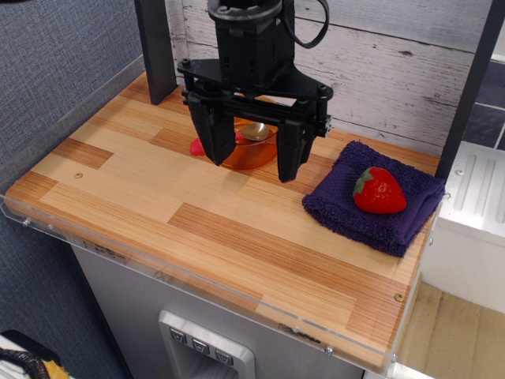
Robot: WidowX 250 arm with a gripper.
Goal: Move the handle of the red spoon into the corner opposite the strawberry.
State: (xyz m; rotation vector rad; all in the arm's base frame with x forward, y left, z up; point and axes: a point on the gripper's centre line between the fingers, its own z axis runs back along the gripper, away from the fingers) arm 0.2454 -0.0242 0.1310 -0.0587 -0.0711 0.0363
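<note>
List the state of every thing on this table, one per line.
gripper: jaws open, hanging over the bowl, holding nothing
red spoon: resting in the bowl, handle sticking out to the left
orange bowl: upright on the table
strawberry: lying on the cloth
purple cloth: folded, flat on the table

Glossy strawberry point(380, 191) on nubby purple cloth point(371, 201) — striped wooden tabletop point(197, 213), matt black fingers point(215, 126).

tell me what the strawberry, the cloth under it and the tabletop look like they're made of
The strawberry looks like glossy moulded plastic: bright highlights on smooth red skin. The cloth under it looks like dark purple terry towel, going by its fuzzy, matte pile. The tabletop looks like wood or wood laminate, with striped light and dark grain in planks and a low sheen; which of the two, the view leaves open.
</note>
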